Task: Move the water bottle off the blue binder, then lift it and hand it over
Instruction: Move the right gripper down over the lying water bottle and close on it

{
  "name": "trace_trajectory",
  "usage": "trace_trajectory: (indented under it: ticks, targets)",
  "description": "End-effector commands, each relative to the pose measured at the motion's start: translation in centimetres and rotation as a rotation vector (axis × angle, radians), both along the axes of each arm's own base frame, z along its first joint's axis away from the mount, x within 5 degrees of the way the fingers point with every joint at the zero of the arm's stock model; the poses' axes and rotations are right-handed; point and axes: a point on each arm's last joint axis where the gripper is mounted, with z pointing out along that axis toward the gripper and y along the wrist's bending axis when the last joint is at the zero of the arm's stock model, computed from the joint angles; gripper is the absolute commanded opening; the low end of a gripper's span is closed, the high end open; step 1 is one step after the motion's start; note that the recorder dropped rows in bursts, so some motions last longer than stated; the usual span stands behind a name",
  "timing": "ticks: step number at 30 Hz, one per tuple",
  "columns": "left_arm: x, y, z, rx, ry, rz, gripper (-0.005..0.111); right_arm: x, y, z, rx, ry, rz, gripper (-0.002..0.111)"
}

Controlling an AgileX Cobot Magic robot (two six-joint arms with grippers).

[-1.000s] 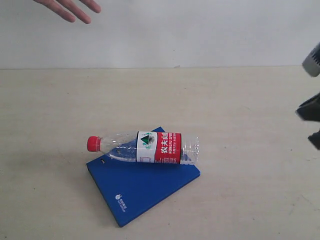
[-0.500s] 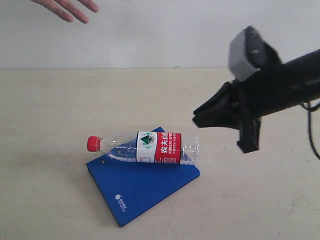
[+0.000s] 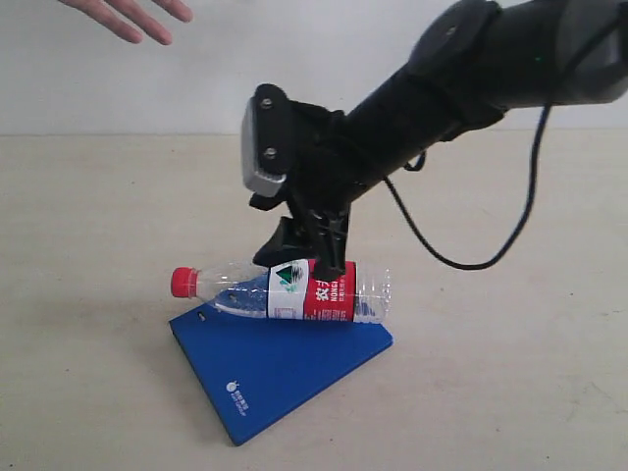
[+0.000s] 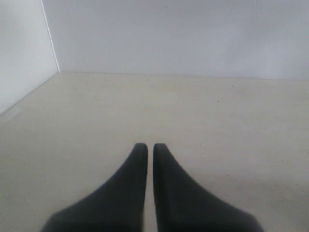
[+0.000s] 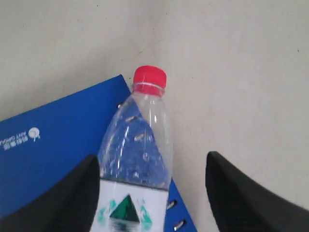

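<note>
As things stand on the worktop (image 3: 510, 343): one water bottle (image 3: 294, 291), one blue binder (image 3: 275, 358), two robot grippers, and one human hand (image 3: 132, 15) at the far left edge of the scene.
Water bottle, place: lying on its side across the far part of the blue binder, with its red cap sticking out past the binder's left edge over the worktop.
Water bottle, axis: long axis runs left to right, with the cap to the left, the base to the right and the red-and-white label around the middle.
Blue binder, pose: flat on the worktop, turned so one corner points near and another far, with a small white logo near the near corner.
Right gripper (image 3: 304, 257): fingers partly open and lowered over the bottle's labelled middle. The right wrist view has one finger on each side of the bottle (image 5: 137, 145). One sits just beside the label and the other stands apart from it. Contact cannot be told.
Left gripper (image 4: 146, 145): clenched, with only a sliver of a gap between the fingers. It grasps nothing and sits above bare worktop, outside the exterior view.
Hand: open, fingers pointing right and near, well apart from the bottle.
Binder in right wrist view (image 5: 53, 140): blue cover with the white logo showing beneath the clear bottle.
</note>
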Motion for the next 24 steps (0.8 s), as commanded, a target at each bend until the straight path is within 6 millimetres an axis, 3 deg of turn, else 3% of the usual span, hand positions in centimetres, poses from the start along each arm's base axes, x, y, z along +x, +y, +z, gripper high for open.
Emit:
trace_trajectory:
  ticks: [1,9,18,24]
  targets:
    - [0.0,0.0,0.0,0.004,-0.007,-0.007,0.004,0.7,2.7,-1.5,-0.07,0.079,-0.016,0.058]
    - [0.0,0.0,0.0,0.004,-0.007,-0.007,0.004,1.4,3.0,-2.9,-0.143,0.11,-0.054,0.058]
    - [0.0,0.0,0.0,0.007,-0.007,-0.008,0.004,1.7,3.6,-6.8,-0.209,0.122,-0.02,0.058]
    - [0.0,0.0,0.0,0.007,-0.007,-0.008,0.004,2.0,3.5,-8.1,-0.245,0.118,-0.028,0.056]
